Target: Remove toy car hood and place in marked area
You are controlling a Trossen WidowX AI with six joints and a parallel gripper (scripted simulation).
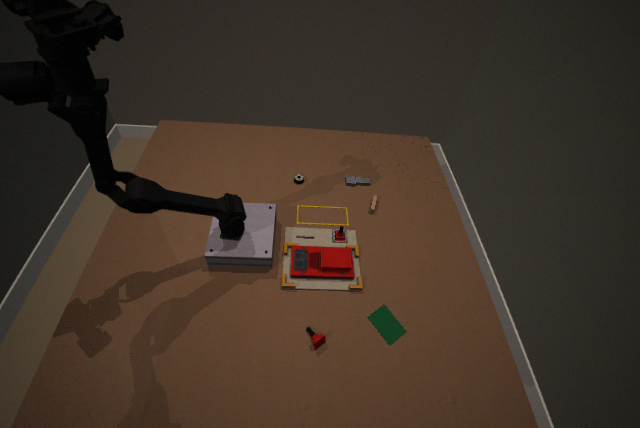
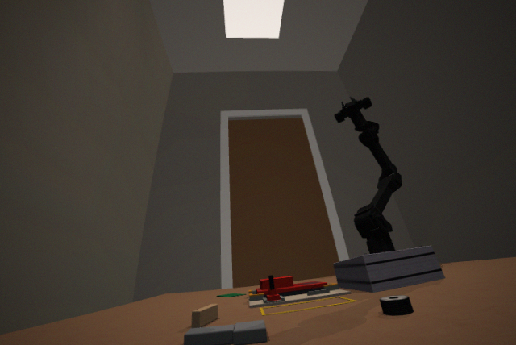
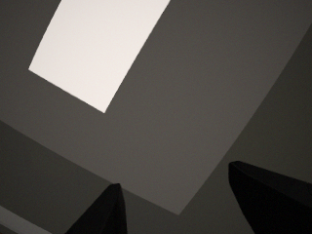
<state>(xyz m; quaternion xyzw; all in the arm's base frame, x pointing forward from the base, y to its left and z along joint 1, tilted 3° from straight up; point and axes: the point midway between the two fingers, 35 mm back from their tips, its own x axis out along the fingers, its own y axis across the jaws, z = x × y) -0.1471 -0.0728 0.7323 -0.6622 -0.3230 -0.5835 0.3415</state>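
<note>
The red toy car [image 1: 318, 262] [image 2: 291, 288] lies on a beige board [image 1: 320, 284] with orange corner marks, near the table's middle. A raised red block [image 1: 336, 258] [image 2: 276, 280] sits on its top; I cannot tell which part is the hood. The yellow marked rectangle [image 1: 322, 206] [image 2: 308, 308] is on the table just behind the board. My gripper [image 1: 105, 20] [image 2: 351, 108] [image 3: 175, 182] is raised high above the arm's base, far from the car, pointing up at the ceiling. Its fingers are apart with nothing between them.
The arm stands on a grey block [image 1: 258, 221] [image 2: 389, 268] left of the board. A black ring [image 1: 298, 178] [image 2: 396, 305], grey blocks [image 1: 357, 180] [image 2: 226, 333], a wooden block [image 1: 373, 203] [image 2: 204, 314], a green patch [image 1: 386, 324] and a red clamp [image 1: 316, 339] lie around.
</note>
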